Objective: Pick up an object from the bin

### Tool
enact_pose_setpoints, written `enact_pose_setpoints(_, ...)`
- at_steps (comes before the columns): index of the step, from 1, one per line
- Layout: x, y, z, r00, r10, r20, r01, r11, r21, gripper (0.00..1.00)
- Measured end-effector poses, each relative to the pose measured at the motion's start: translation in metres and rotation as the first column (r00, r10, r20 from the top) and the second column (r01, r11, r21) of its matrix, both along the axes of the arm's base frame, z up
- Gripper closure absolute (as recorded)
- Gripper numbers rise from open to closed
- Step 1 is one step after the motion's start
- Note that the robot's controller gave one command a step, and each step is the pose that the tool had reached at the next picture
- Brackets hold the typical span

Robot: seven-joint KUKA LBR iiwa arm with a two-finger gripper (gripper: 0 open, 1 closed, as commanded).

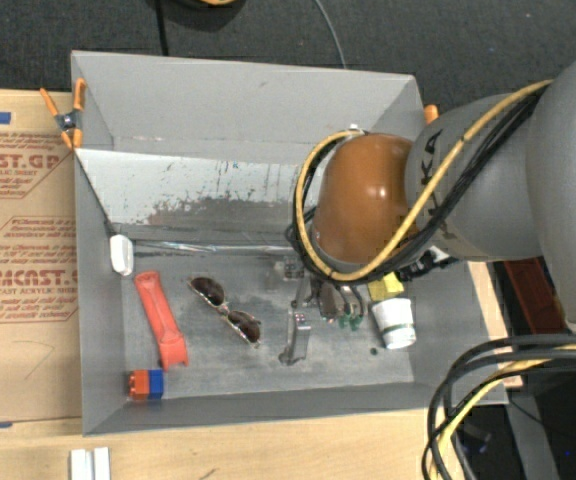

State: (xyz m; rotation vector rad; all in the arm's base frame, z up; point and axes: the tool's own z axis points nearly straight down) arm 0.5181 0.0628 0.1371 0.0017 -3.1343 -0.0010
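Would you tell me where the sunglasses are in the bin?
The sunglasses lie on the bin floor near the camera view's middle, between the long red tool on the left and the gripper on the right.

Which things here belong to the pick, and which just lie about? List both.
In the job: hand, low in the bin; sunglasses, nearest beside it, possibly the target.
Lying about: red tool, white jar, blue-orange block, small white piece.
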Motion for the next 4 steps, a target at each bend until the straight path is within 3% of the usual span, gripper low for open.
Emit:
enact_pose_setpoints(1,0.002,0.000,0.004,1.000,-0.001,0.007,0.001,1.000,0.001,0.00)
enact_pose_setpoints(2,0.018,0.047,-0.063,0.998,-0.064,0.005,0.064,0.998,0.002,0.00)
enact_pose_setpoints(3,0.019,0.048,-0.049,0.996,-0.088,0.000,0.088,0.996,0.000,0.00)
enact_pose_setpoints(4,0.021,0.048,-0.033,0.996,-0.084,0.009,0.084,0.996,0.002,0.00)
